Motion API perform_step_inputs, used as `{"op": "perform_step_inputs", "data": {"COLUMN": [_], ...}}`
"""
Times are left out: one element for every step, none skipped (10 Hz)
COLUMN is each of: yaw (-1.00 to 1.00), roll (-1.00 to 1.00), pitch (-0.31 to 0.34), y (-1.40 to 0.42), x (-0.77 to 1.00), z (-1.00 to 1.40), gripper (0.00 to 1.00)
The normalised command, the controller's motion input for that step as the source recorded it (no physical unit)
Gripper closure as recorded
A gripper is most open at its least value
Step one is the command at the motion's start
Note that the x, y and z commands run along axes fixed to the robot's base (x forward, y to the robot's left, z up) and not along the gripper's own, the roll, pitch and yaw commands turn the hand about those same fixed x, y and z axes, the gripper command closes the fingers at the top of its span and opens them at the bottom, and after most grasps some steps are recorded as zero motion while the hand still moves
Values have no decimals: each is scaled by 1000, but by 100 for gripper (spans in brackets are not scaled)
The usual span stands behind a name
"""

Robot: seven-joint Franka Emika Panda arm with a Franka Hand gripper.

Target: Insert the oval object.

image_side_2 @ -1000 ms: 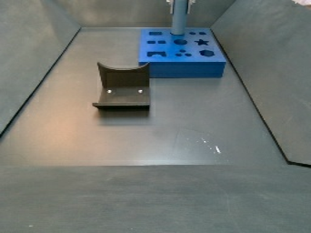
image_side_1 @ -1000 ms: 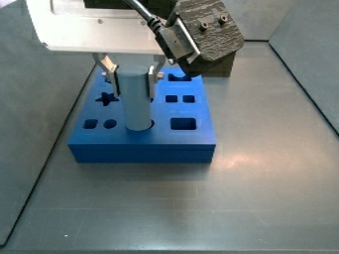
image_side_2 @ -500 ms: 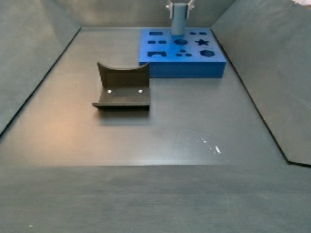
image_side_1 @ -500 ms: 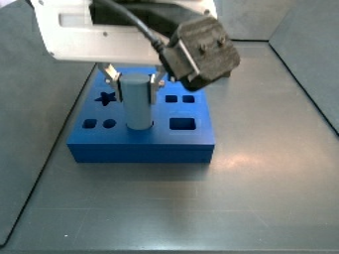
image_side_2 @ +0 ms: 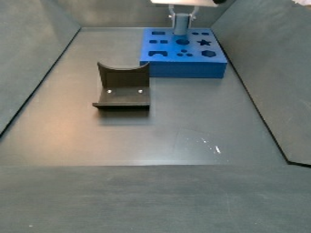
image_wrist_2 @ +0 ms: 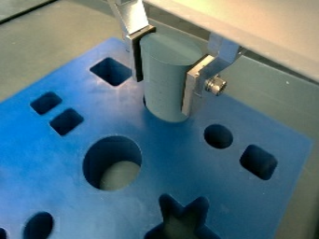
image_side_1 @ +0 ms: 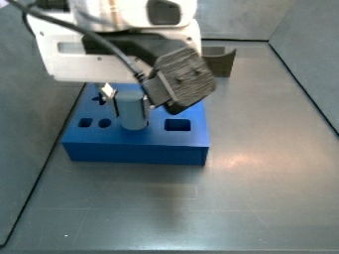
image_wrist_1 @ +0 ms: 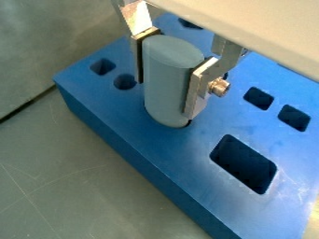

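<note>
The desk carries three things: the blue block at the far right, the dark block near the middle left, and the peg standing over the blue block. In a side view the blue block is seen under the arm, with the peg upright on its top face. The gripper is closed on the peg — a silver finger is pressed to each side, as is also seen on the peg in both wrist views. The peg's foot appears to be set into a hole in the blue block, though how deep cannot be told. The insertion step is judged to be in hand — next, a straight downward push is called for, then release.
</note>
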Motion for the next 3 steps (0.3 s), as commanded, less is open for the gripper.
{"op": "perform_step_inputs", "data": {"yaw": [0,0,0], "roll": [-146,-54,0], "pitch": [-343,-119,-34], "y": [57,43,0], "x": [-114,0,0], "z": [-289,-89,0], "gripper": [100,100,100]}}
